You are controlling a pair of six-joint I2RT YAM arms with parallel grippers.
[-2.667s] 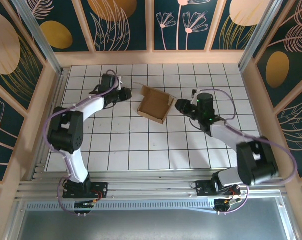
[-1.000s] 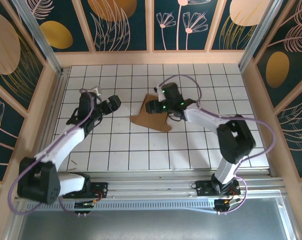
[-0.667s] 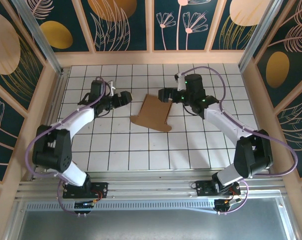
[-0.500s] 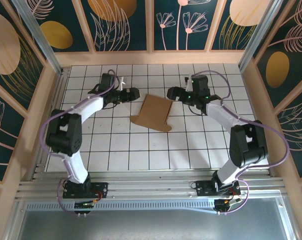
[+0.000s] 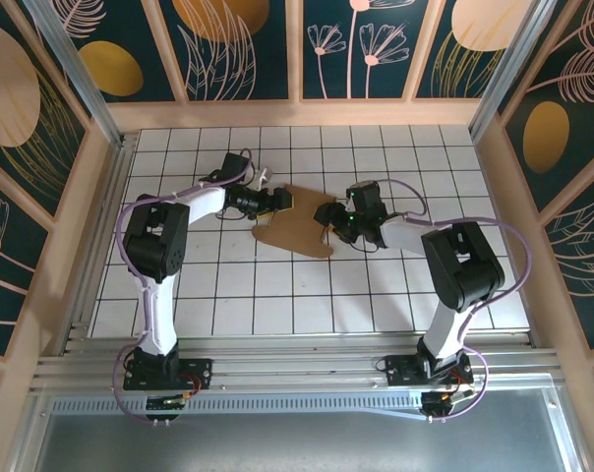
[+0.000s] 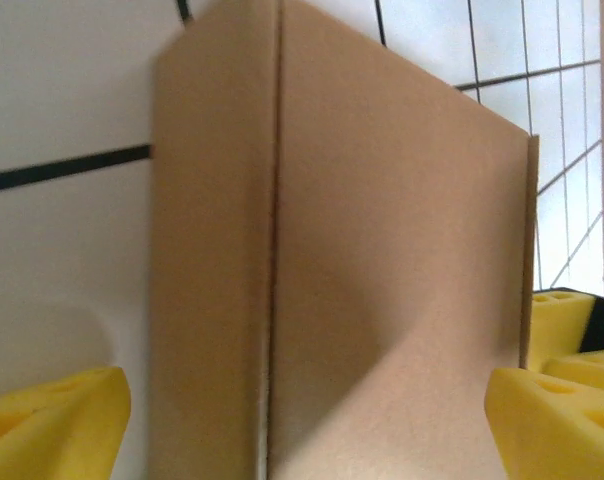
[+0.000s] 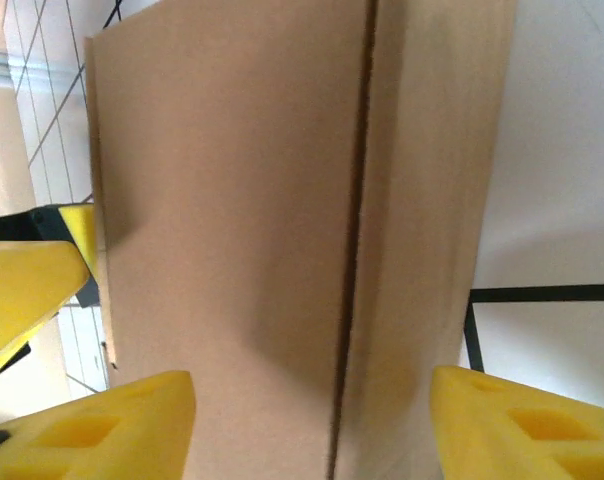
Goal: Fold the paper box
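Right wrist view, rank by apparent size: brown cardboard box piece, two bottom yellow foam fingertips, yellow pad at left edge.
1. Brown cardboard paper box.
2. Two bottom yellow foam fingertips: alike, unranked.
3. Yellow pad at left edge, partly cropped.

Bright even light; soft, blurred wrist close-ups

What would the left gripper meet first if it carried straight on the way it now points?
Probably the paper box, whose edge lies right ahead of the open left gripper.
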